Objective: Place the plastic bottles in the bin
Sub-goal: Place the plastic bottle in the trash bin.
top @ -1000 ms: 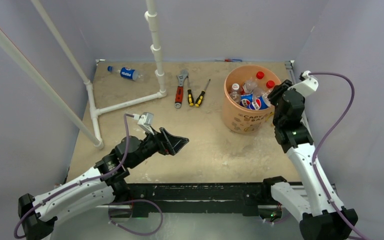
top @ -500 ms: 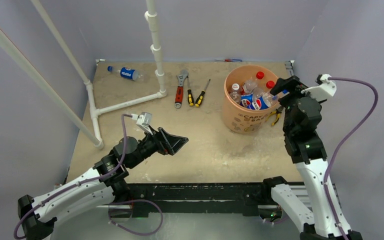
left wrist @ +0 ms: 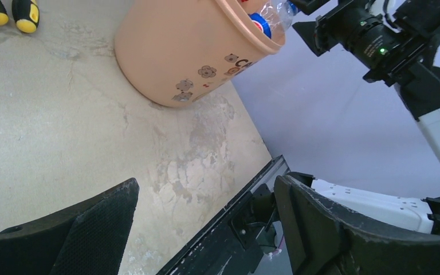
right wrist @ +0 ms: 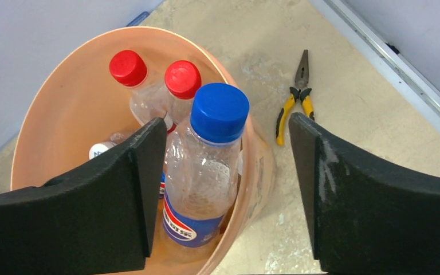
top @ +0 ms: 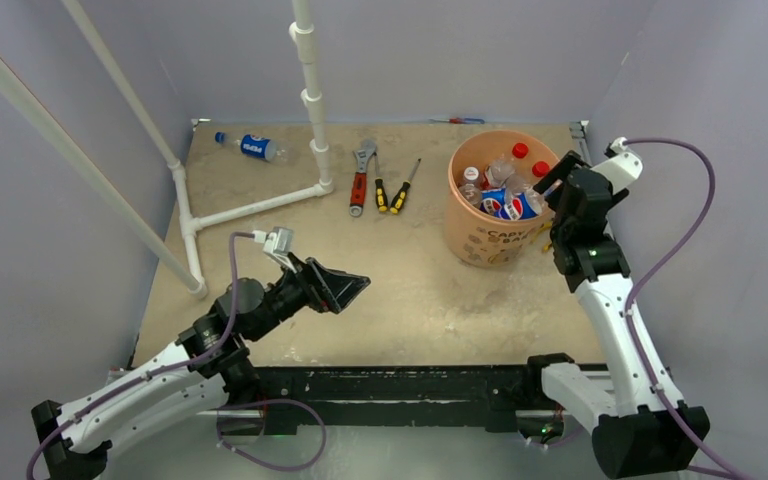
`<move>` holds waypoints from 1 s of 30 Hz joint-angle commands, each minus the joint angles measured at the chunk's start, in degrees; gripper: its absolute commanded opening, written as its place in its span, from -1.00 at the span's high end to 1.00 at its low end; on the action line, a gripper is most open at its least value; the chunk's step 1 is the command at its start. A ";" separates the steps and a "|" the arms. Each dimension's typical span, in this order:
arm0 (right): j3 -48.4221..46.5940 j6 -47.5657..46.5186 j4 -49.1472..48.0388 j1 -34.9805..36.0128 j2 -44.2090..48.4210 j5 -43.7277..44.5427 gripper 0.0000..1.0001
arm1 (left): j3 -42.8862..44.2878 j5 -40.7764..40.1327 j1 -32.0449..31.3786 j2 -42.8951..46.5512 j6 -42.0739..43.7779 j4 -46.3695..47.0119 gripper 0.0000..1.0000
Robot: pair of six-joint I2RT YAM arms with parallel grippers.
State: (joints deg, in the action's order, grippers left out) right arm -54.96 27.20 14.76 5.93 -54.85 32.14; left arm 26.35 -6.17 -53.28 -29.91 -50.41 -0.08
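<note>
The orange bin (top: 480, 235) stands at the back right and holds several plastic bottles (top: 505, 190). My right gripper (top: 552, 188) hovers open over its right rim. In the right wrist view a blue-capped Pepsi bottle (right wrist: 203, 177) stands inside the bin (right wrist: 51, 132) between my open fingers, ungripped, beside two red-capped bottles (right wrist: 127, 69). My right gripper (right wrist: 227, 123) holds nothing. One Pepsi bottle (top: 253, 147) lies at the back left. My left gripper (top: 355, 285) is open and empty above the table's middle; its view (left wrist: 206, 189) shows the bin (left wrist: 172, 51) ahead.
A white pipe frame (top: 312, 110) stands at the back left. A red-handled wrench (top: 360, 175) and two yellow-black screwdrivers (top: 392, 192) lie left of the bin. Yellow pliers (right wrist: 294, 109) lie right of the bin, near the side wall and rail (right wrist: 389, 63).
My right gripper has stayed over the bin's right rim. My left arm has barely moved.
</note>
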 commanded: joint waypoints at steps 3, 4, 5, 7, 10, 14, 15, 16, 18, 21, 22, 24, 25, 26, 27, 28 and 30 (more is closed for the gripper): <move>0.75 -0.22 -6.96 -0.48 -0.59 -2.33 -0.19 | -0.24 -1.13 0.28 1.11 0.29 0.16 -0.75; 0.88 -0.22 -7.59 -0.48 -0.41 -3.42 -0.07 | -0.18 -1.12 0.28 1.02 0.44 0.16 -0.75; 1.05 -0.30 -8.17 -0.48 -0.17 -4.27 0.02 | -0.20 -1.13 0.28 1.00 0.61 0.16 -0.75; 1.25 -0.31 -8.75 -0.44 0.27 -6.04 0.19 | -0.37 -1.43 0.28 1.00 0.65 0.16 -0.75; 1.62 -0.59 -10.05 -0.48 1.02 -8.86 0.34 | -0.77 -1.47 0.28 0.77 0.66 0.30 -0.75; 1.02 -1.08 -10.71 -0.47 0.09 -12.98 0.51 | -1.16 -0.98 0.27 -0.59 0.24 1.52 -0.75; 0.67 -1.10 -10.10 -0.48 -0.55 -13.31 0.57 | -1.18 -0.78 0.28 -0.99 0.23 1.76 -0.75; 0.57 -1.10 -9.51 -0.46 -1.15 -13.13 0.62 | -1.19 -0.63 0.28 -1.36 0.23 2.01 -0.75; 1.23 -0.79 -8.12 -0.46 -2.28 -12.28 0.67 | -1.29 -0.53 0.28 -1.86 0.06 2.38 -0.75; 5.30 0.67 -8.53 -0.41 -0.70 -12.04 0.66 | -1.31 -0.51 0.28 -2.16 0.01 3.19 -0.75; 6.96 0.98 -9.28 -0.46 0.32 -12.25 0.65 | -1.30 -0.59 0.28 -2.23 0.00 3.35 -0.75; 8.71 1.33 -9.70 -0.47 1.60 -12.45 0.59 | -0.98 -0.61 0.28 -2.56 0.32 3.43 -0.75; 9.02 1.37 -9.36 -0.47 2.01 -12.41 0.53 | -0.68 -0.66 0.28 -2.79 0.48 3.31 -0.75; 8.81 1.36 -8.74 -0.47 2.29 -12.26 0.46 | -0.22 -0.60 0.28 -3.13 0.82 3.00 -0.75; 8.43 1.36 -8.22 -0.42 2.75 -12.20 0.33 | 0.29 -0.67 0.23 -3.44 1.21 2.67 -0.75; 7.82 1.24 -7.68 -0.46 3.26 -12.27 0.17 | 0.88 -0.76 0.27 -3.75 1.49 2.37 -0.75; 5.87 1.25 -6.23 -0.44 4.11 -12.05 -0.14 | 2.13 -1.09 0.28 -4.36 2.23 1.83 -0.75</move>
State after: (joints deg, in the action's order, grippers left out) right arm -47.83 28.45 2.83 4.99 -51.72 22.41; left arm 25.41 -6.87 -53.28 -33.28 -49.93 0.54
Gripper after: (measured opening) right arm 0.468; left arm 0.878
